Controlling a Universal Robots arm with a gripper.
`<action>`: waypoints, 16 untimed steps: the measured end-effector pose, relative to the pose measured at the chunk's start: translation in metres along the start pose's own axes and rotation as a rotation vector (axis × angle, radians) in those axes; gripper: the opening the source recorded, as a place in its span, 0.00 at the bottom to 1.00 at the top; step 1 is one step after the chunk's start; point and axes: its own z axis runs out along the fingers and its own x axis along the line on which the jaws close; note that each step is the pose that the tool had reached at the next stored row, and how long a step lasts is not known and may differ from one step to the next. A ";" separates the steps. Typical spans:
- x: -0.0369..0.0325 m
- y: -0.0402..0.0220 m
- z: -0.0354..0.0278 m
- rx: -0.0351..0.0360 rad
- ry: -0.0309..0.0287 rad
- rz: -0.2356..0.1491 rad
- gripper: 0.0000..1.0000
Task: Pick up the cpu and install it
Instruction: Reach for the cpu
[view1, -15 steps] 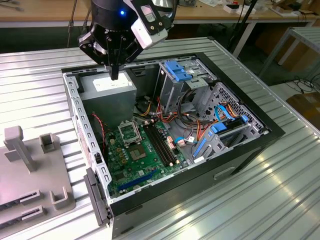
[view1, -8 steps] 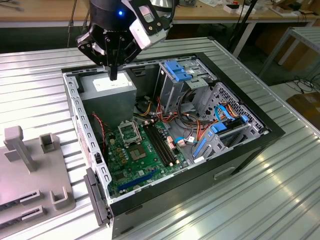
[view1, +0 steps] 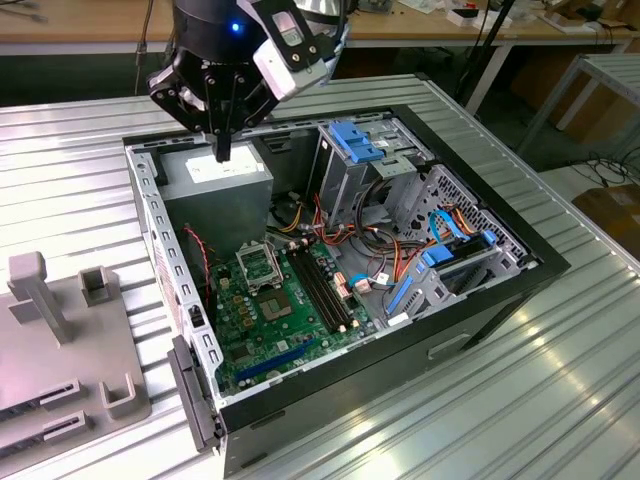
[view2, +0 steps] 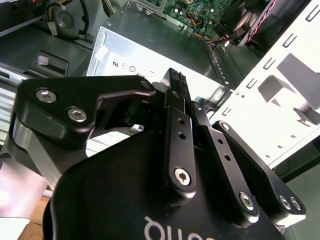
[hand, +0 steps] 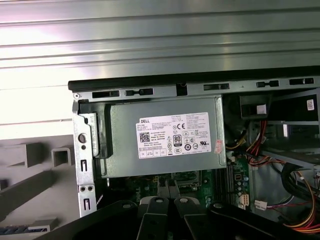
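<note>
The cpu (view1: 288, 301), as I judge it, is the small grey square lying flat on the motherboard (view1: 250, 335), just beside the socket frame (view1: 260, 266), deep in the open case (view1: 320, 378). My tool (view1: 222, 152) hangs clenched on nothing above the power supply (view1: 215, 195), near the case's far corner. I fear such a thin chip may slip or tilt, and the loose cables (view1: 385, 245) can catch. The case stands on a ribbed metal surface (view1: 520, 400), a grey fixture (view1: 60, 340) beside it; wooden benches (view1: 90, 40) behind
</note>
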 end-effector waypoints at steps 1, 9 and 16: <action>0.0006 -0.0001 0.0000 0.0000 0.0000 0.000 0.11; 0.0056 -0.0005 0.0004 0.0000 0.0000 0.000 0.11; 0.0120 -0.0010 0.0007 0.0000 0.0000 0.000 0.11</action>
